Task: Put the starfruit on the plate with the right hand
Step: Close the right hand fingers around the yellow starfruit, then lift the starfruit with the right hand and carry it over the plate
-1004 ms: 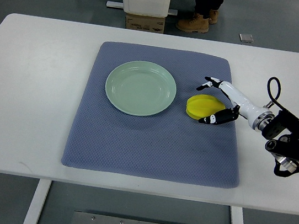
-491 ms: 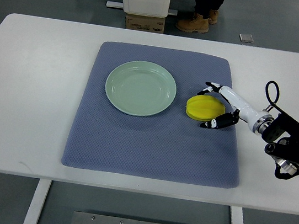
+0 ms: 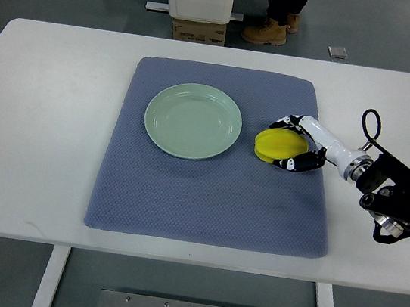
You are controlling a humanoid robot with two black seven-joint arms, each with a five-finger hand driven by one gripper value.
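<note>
White tabletop [image 3: 31, 137] fills most of your view, with grey floor showing below its near edge at the bottom of the frame. Nearest you on it lies the front hem of a blue-grey woven cloth mat [image 3: 205, 207], which covers the middle of the table.

At the right edge of the frame, you see the right arm coming in over bare tabletop, its black wrist housing and a looped cable sitting just off the mat. The white forearm reaches leftward to the right hand [image 3: 295, 142], right of centre on the mat.

Look at the flattish, bright yellow starfruit [image 3: 276, 146]: it lies on the mat, not on the plate. The hand cups it from the right, with dark-tipped fingers [image 3: 288, 164] curled along its near side and others over its far side. The fingers look to be touching the fruit, closed around it, though it still rests on the cloth.

Left of the fruit, close but apart, is the round pale green plate [image 3: 193, 120], sitting on the upper-middle part of the mat.

Beyond the table, at the top of the frame, you can see a white machine base, a cardboard box, and a person's tan boots [image 3: 266, 30] on the floor.
</note>
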